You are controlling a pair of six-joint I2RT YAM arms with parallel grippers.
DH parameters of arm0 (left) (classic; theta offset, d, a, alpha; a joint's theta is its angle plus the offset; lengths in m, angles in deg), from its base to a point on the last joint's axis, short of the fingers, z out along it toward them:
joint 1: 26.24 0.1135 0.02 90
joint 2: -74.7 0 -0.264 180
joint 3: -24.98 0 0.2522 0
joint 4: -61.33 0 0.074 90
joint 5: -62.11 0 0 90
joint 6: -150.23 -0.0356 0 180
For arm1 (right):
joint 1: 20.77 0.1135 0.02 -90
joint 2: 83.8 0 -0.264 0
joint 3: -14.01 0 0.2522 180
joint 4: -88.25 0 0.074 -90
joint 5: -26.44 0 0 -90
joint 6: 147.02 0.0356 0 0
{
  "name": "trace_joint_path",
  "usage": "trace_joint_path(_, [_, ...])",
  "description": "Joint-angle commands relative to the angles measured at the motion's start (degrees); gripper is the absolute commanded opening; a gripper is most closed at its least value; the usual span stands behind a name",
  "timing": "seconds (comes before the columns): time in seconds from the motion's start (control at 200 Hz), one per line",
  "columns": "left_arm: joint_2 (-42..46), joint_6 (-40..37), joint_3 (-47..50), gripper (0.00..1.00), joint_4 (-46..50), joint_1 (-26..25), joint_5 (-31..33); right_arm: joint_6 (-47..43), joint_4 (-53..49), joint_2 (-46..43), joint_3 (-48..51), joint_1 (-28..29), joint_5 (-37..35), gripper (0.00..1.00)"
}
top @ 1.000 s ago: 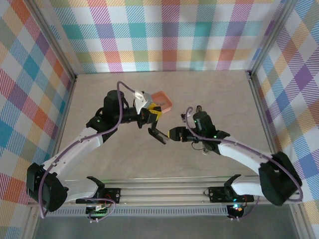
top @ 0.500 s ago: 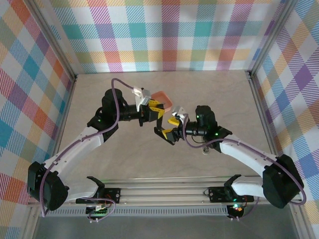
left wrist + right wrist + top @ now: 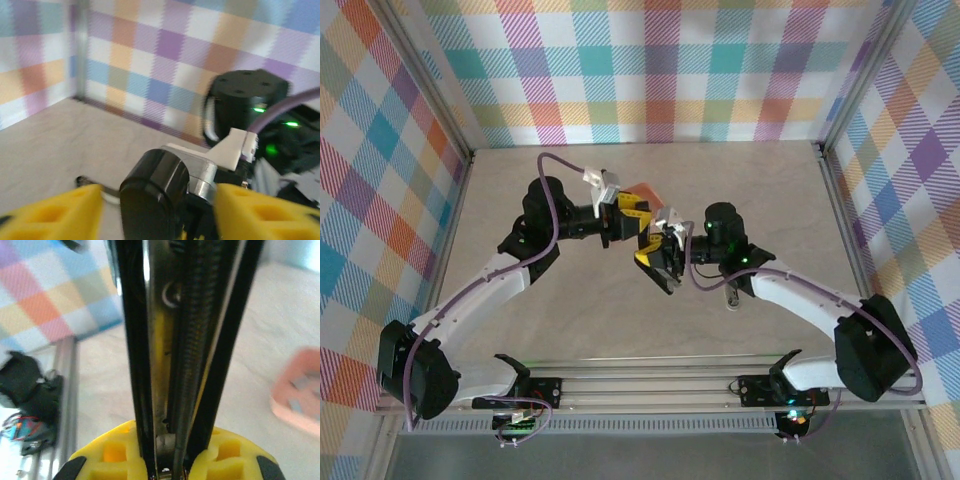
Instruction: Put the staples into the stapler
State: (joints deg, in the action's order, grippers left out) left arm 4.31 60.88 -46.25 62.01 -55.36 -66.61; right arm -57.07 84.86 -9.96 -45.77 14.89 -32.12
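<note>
1. The right hand (image 3: 167,450) is clenched. Its yellow fingers (image 3: 107,452) press from both sides on a long black stapler (image 3: 175,340), which is opened up so that its bright metal channel and a coiled spring show along its length.
2. The stapler runs straight out from between those fingers, with the counter blurred behind it.
3. The left hand (image 3: 157,195) is released, with its two yellow fingers spread well apart. Between them sits a black rounded body (image 3: 152,192) with a silver and white fitting. The fitting is part of the right arm, but the view is too blurred to tell whether either finger touches the black body.
4. From above, the two hands meet almost tip to tip just on the near side of a salmon-orange shallow rectangular tray (image 3: 642,190). The left hand overlaps the tray's near edge, and the right hand is a little nearer the arm bases.
5. Inside the tray lie a few small greyish pieces, the staples (image 3: 301,387). They are too blurred to count or to see how they lie.
6. The tray rests on the pale beige counter (image 3: 620,320).
7. A long thin grey thing (image 3: 734,296), mostly hidden by the arm, lies on the counter well to the right of the tray, under the right forearm. It is too hidden to identify.
8. Pastel plaid walls (image 3: 660,70) stand beyond the tray and at both sides.
</note>
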Motion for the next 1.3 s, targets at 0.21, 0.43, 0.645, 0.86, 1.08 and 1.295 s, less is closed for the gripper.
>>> trace_joint_path(0.21, [0.5,6.6,0.2,0.80,16.9,0.7,29.4,23.7,-39.8,4.1,-12.3,-0.1,-35.3,0.00])
trace_joint_path(0.43, [-7.0,7.7,-4.2,0.79,25.6,1.4,30.3,30.6,-51.5,17.9,-22.1,-0.4,-41.1,0.00])
trace_joint_path(0.645, [-9.0,8.1,-4.3,0.78,26.7,1.9,30.5,30.7,-59.0,29.4,-31.6,-2.7,-43.5,0.03])
trace_joint_path(0.86, [-12.1,7.8,-6.2,0.78,28.2,2.2,30.7,29.8,-62.3,36.0,-36.5,-4.1,-46.6,0.09])
trace_joint_path(1.08, [-18.3,6.9,-10.6,0.78,30.6,2.3,29.2,27.2,-59.5,35.7,-37.8,-5.2,-43.6,0.44])
trace_joint_path(1.295, [-28.6,4.8,-21.1,0.79,36.0,2.4,27.8,27.9,-58.3,25.3,-34.1,-5.2,-43.7,0.58])
